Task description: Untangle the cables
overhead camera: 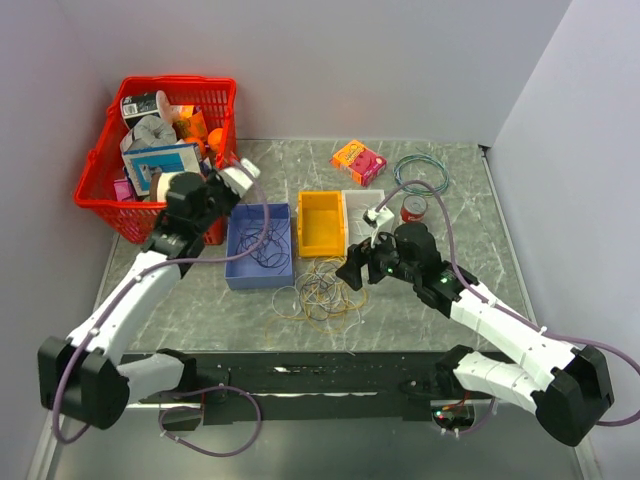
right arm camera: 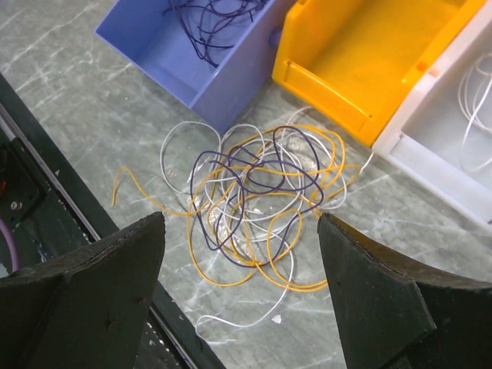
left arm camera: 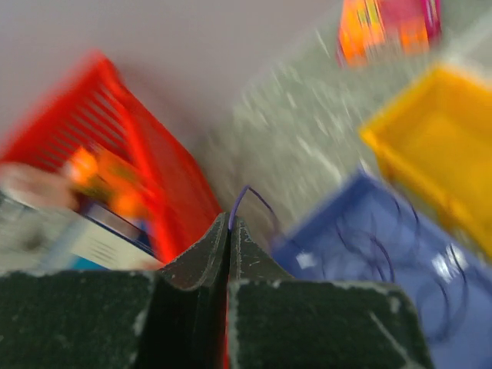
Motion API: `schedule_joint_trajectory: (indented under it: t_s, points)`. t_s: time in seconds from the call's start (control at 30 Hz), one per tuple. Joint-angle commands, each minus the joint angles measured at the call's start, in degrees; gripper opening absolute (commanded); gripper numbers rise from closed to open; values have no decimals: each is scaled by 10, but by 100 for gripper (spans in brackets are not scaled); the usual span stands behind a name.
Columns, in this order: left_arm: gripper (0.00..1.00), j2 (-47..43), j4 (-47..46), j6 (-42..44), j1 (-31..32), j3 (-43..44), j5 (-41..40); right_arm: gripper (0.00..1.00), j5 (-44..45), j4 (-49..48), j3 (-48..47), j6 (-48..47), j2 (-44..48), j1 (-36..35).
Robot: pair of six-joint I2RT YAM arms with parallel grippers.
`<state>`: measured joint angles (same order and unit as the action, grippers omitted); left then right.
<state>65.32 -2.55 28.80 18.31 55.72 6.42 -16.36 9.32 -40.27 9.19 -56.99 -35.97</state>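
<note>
The cables [overhead camera: 320,290] lie in a loose tangle of purple, yellow-orange and white loops on the table in front of the bins. In the right wrist view the tangle [right arm camera: 254,200] sits between and just beyond my fingers. My right gripper [overhead camera: 358,265] [right arm camera: 240,231] is open and empty above its near edge. My left gripper [overhead camera: 240,175] [left arm camera: 231,224] is shut on a thin purple wire [left arm camera: 244,194] and held up between the red basket and the blue bin. More purple wires [overhead camera: 268,252] lie in the blue bin [overhead camera: 236,272].
A yellow bin [overhead camera: 322,245] stands right of the blue one, then a white bin [right arm camera: 400,138] holding white wire. A red basket [overhead camera: 100,160] full of items is at the back left. A teal wire ring [overhead camera: 420,172], an orange-pink box [overhead camera: 358,160] and a red can [overhead camera: 413,208] are at the back right.
</note>
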Motion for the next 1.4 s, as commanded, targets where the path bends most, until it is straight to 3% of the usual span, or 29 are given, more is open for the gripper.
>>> schedule_joint_trajectory:
  t_s: [0.0, 0.07, 0.1, 0.2, 0.33, 0.47, 0.6, 0.73, 0.93, 1.17, 1.37]
  points:
    - [9, 20, 55, -3, 2, -41, 3, 87, 22, 10, 2, 18, 13, -2]
    - [26, 17, 67, -2, 3, -53, 4, 87, 26, 13, 9, 21, 13, -1]
    - [47, 14, 72, 0, 3, -61, 11, 87, 28, 15, 11, 23, 11, -1]
    - [72, -12, 102, 47, 3, -72, 97, 87, 28, 17, 13, 25, 3, -2]
    - [86, -55, 163, 155, 21, -78, 242, 87, 19, 14, 12, 25, -7, -1]
    - [84, -49, 242, 242, 105, -68, 272, 87, 10, -2, 24, 27, -5, -2]
    - [68, 2, 273, 215, 173, -54, 298, 87, 5, -5, 31, 31, -5, -1]
    - [67, 67, 234, 205, 211, -48, 274, 87, 13, -7, 43, 30, 1, -1]
    - [61, 149, 186, 196, 219, -46, 233, 87, 17, -9, 62, 24, 13, 3]
    - [53, 187, 95, 79, 237, -66, 193, 88, 5, -19, 73, 19, 7, 11]
    - [48, 209, 91, 91, 241, -85, 170, 88, 1, -17, 69, 7, 0, 19]
